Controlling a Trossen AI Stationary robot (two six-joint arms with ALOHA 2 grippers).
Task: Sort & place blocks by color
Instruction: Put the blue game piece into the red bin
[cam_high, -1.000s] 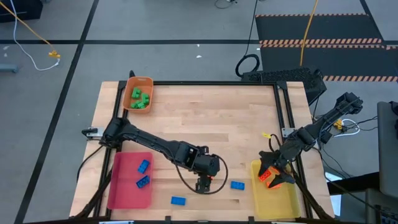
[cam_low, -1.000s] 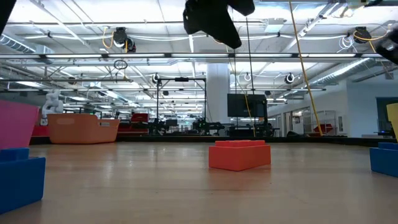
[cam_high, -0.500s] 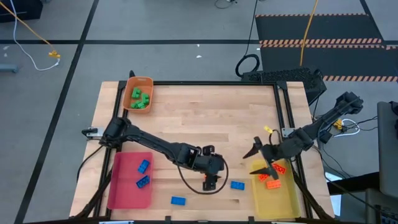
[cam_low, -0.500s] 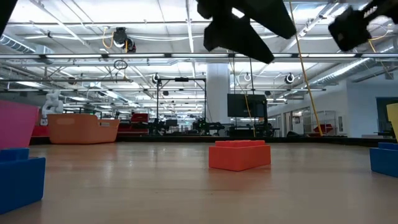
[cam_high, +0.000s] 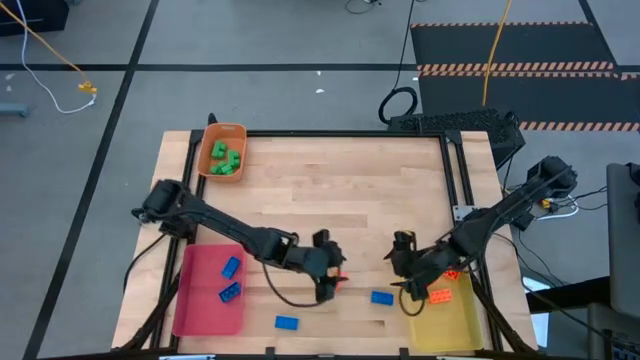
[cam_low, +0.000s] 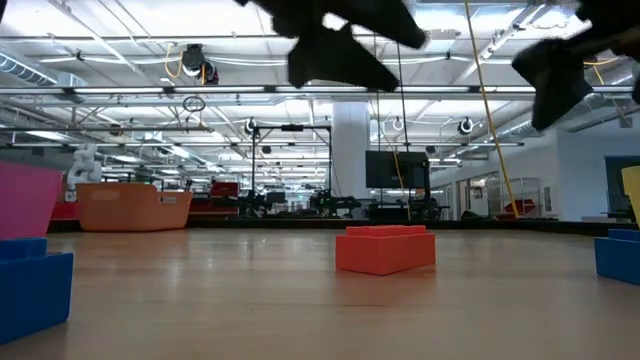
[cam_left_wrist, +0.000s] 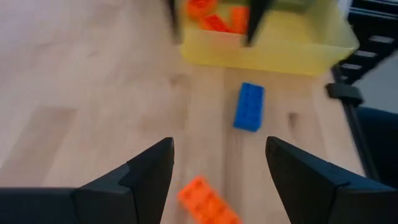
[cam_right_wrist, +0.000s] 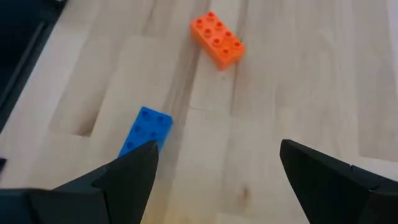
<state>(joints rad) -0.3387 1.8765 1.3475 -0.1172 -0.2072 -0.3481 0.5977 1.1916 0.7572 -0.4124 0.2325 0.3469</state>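
Hovering low over the pale wooden surface (cam_high: 330, 190), the left gripper (cam_high: 333, 283) hangs with its dark fingers (cam_left_wrist: 140, 177) spread and nothing between them, a small orange studded plastic brick (cam_left_wrist: 208, 200) lying on the wood just under them. Just beyond that brick, toward the right arm, lies a blue studded plastic brick (cam_high: 381, 297), flat on the wood and near the left wall of the translucent yellow plastic tray (cam_high: 440, 325) at the near right corner. The right gripper (cam_high: 402, 268) hangs between that blue brick and the tray, its fingers (cam_right_wrist: 127, 177) released wide and empty; its wrist camera looks down on the same blue brick and the orange brick, which lie apart from each other. Inside the yellow tray sit a few more orange bricks (cam_high: 440, 293) at its far end. Another blue brick (cam_high: 287, 322) lies alone near the front edge of the surface, well apart from both grippers. At the near left corner a flat pink plastic tray (cam_high: 210, 290) carries two blue bricks (cam_high: 231, 279), and at the far left corner a small orange plastic tray (cam_high: 223, 150) holds a cluster of green bricks (cam_high: 225, 160).
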